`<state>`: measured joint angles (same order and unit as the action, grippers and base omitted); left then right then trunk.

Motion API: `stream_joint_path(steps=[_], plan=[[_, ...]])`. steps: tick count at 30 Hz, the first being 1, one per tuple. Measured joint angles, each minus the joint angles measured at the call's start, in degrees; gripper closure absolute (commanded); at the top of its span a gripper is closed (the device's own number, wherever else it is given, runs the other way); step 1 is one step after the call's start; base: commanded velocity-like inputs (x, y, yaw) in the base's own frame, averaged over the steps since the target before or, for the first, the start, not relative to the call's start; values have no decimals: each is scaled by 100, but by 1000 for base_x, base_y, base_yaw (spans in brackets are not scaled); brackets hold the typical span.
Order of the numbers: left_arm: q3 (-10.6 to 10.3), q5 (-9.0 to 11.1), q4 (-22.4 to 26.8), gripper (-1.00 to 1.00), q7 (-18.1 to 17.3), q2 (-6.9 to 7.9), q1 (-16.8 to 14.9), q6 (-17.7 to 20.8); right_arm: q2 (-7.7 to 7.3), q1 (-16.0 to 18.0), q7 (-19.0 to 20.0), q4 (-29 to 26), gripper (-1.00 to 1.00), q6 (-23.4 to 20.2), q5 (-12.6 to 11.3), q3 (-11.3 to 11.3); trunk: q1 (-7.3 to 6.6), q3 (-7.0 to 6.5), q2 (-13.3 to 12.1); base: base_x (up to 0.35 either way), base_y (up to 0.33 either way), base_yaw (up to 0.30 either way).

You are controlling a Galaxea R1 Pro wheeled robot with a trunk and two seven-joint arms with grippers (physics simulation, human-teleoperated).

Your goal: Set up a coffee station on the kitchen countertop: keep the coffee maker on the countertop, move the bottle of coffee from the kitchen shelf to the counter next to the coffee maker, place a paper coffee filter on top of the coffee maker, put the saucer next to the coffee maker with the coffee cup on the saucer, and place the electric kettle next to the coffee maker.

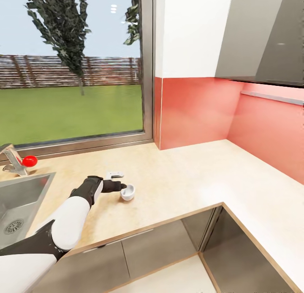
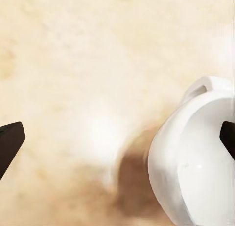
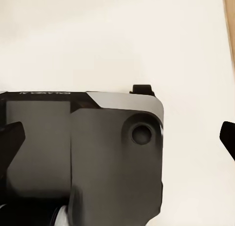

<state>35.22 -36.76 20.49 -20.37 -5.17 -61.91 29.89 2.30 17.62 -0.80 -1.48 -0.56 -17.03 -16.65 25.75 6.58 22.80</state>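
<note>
Left jaws spread wide over the tabletop — the coffee cup at one fingertip. Right jaws released too.

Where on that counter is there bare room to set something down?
The widest free patch runs from the cup right to the pink wall, and back to the window sill. It is tighter on the left: the left claw sits at the cup, with the sink and tap beyond.
</note>
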Motion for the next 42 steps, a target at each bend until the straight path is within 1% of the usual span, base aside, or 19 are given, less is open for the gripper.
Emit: stream_joint_path(steps=[2, 9, 20, 21, 25, 28, 32, 42], plan=[[0, 0, 0, -100, 0, 3, 0, -2, -1, 0, 0, 0, -100, 0, 0, 0, 0, 0, 0, 0, 0, -118], [0, -16, 9, -100, -1, 6, 185, -7, -1, 1, 0, 1, -100, 0, 6, 0, 0, 0, 0, 0, 0, -20], [0, -21, 10, -100, -2, 5, 211, -7, -1, 1, 0, 1, -100, 0, 5, 0, 0, 0, 0, 0, 0, 0], [0, -23, 10, 100, -2, 5, 211, -7, -1, 1, 0, 1, -100, 0, 5, 0, 0, 0, 0, 0, 0, 0], [1, -15, 9, 100, 12, -10, 212, -12, -2, 1, 0, 1, -100, 0, 8, 0, 0, 0, 0, 0, 0, 0], [17, 109, 9, 100, 13, -13, 209, 12, -1, 1, 0, 1, -100, 0, 9, 0, 0, -1, 2, 0, 0, 0], [15, 42, 20, 100, 21, -6, 207, 3, 2, 1, 0, 1, -100, 0, 9, 0, 0, 0, 1, 0, 0, 0], [30, 20, 54, 100, 27, -4, 202, 4, 5, 1, 0, 1, -100, 0, 9, 0, 0, 0, 1, 0, 0, 0]])
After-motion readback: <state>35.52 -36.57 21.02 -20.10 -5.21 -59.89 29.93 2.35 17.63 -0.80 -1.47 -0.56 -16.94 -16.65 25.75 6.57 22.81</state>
